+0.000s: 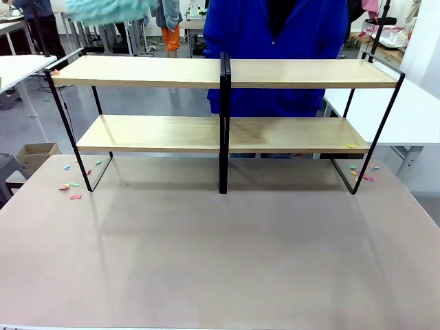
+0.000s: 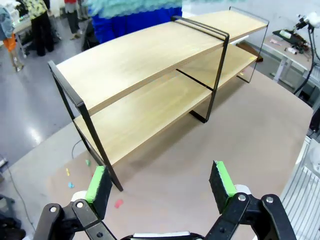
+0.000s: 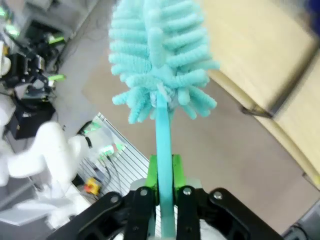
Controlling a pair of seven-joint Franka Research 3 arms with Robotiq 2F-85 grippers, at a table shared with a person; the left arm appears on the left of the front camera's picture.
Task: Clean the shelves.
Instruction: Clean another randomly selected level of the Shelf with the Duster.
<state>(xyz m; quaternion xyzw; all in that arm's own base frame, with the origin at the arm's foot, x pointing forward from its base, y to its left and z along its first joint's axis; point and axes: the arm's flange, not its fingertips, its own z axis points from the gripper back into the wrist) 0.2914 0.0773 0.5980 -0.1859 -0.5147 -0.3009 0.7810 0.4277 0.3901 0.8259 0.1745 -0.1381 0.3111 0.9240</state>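
The shelves (image 1: 144,71) stand across the far half of the table: two long light-wood boards on a thin black frame with a central post. A small yellow scrap (image 1: 350,146) lies on the lower board at the right. My left gripper (image 2: 160,182) hangs open above the table, near the left end of the shelves (image 2: 150,60), with nothing between its green pads. My right gripper (image 3: 162,175) is shut on the handle of a teal fluffy duster (image 3: 160,55), with the shelves (image 3: 260,45) to one side. The duster head (image 1: 110,9) shows as a blur above the top board's left end.
A person in a blue top (image 1: 275,41) stands right behind the shelves. Small coloured paper scraps lie on the table by the left leg (image 1: 72,187) and the right leg (image 1: 362,172). White tables flank both sides, and a cardboard box (image 1: 36,155) sits on the floor at left.
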